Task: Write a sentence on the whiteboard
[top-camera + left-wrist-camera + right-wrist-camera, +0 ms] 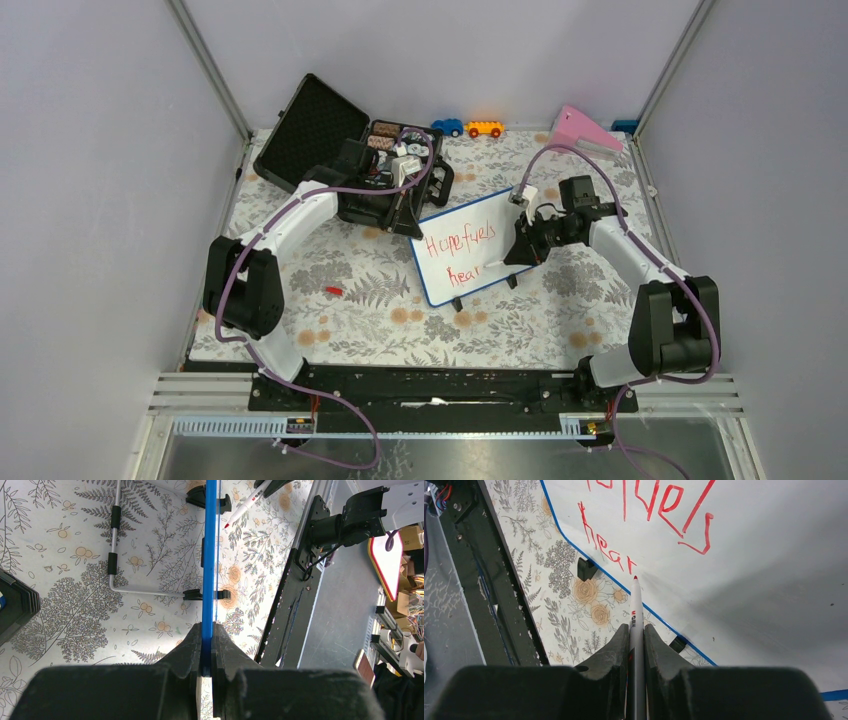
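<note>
Whiteboard (470,245) stands mid-tabletop (340,320), left fingers (187,650) clamped on its blue edge; red sentence (458,250) reads "Hope fuels hear", seemingly unfinished, right fingers (616,650) gripping marker (636,605) beside the last letter.

Left arm (300,215) reaches forward and inward from its base, elbow low at the side. Left gripper (206,640) pinched tight on the board (211,555) edge. Right arm (622,250) bends inward, wrist angled down. Right gripper (636,635) clamped on a marker (635,600).
</note>
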